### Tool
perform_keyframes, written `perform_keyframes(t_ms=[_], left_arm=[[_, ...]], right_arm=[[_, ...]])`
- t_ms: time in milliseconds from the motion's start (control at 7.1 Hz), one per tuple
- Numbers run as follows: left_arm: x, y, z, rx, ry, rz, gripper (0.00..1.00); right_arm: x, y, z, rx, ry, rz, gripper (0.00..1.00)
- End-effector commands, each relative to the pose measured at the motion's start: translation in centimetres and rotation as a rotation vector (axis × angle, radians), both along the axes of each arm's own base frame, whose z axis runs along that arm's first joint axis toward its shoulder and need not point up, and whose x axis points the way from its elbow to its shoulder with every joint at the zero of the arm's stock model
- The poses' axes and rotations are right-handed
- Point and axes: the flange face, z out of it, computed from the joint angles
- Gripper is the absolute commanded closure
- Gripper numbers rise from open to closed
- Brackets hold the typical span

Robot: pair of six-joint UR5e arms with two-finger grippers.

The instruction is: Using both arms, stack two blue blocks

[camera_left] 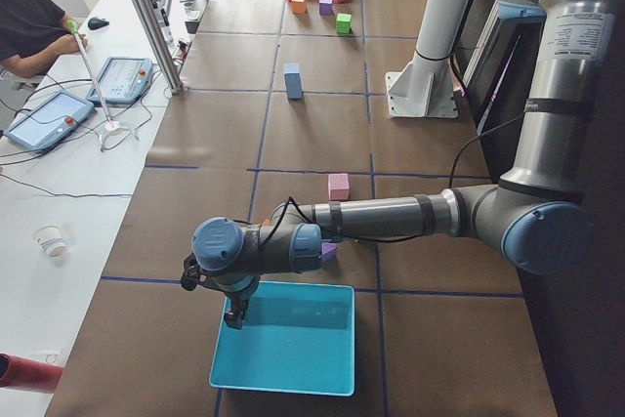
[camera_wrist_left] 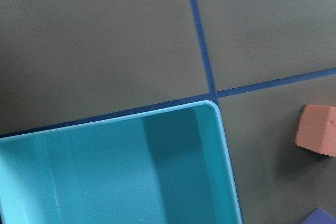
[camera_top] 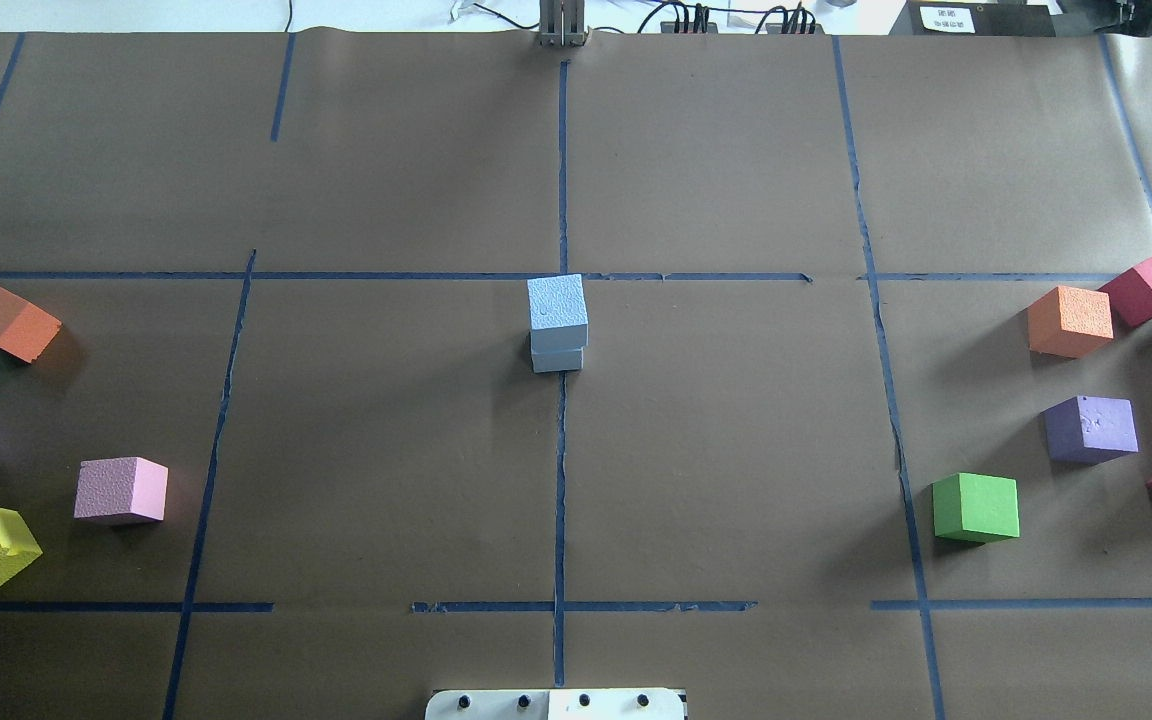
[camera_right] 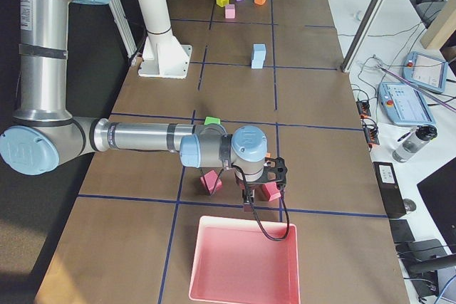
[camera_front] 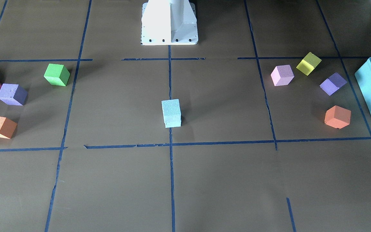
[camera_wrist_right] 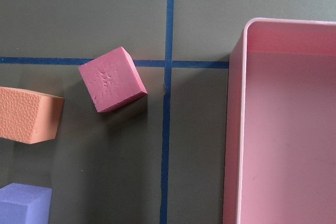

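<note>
Pale blue foam cubes [camera_top: 557, 312] sit stacked, far from the left end effector [camera_left: 234, 314] and right end effector [camera_right: 262, 189]. They look light and squashy; pinch flat sides softly. You cannot tell if either end effector is spread.

blue blocks [camera_top: 557, 325] ctr; other cubes [camera_top: 976, 507] far l/r

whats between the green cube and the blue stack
Between the green cube and the blue stack there is only bare paper crossed by one blue tape line, seen in the overhead view.
</note>
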Motion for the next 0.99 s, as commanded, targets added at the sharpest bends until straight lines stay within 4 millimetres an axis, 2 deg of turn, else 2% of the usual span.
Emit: perform_keyframes(t_ms=[0, 141, 423, 563, 845], left_arm=[[-0.5, 0.3, 0.1, -0.006, -0.051, -0.016, 0.00], [-0.9, 0.3, -0.9, 0.012, -0.111, -0.016, 0.00], [-0.9, 0.6, -3.9, -0.014, -0.113, -0.013, 0.00], [-0.7, 1.8, -4.1, -0.016, -0.108, -0.012, 0.00], [-0.5, 2.6, -4.3, -0.010, -0.099, -0.013, 0.00]], right_arm=[[0.0, -0.3, -0.1, 0.002, 0.000, 0.000, 0.00], [0.0, -0.3, -0.1, 0.002, 0.000, 0.000, 0.00], [0.0, -0.3, -0.1, 0.002, 0.000, 0.000, 0.00], [0.0, -0.3, -0.1, 0.002, 0.000, 0.000, 0.00], [0.0, -0.2, 0.1, -0.001, 0.000, -0.001, 0.00]])
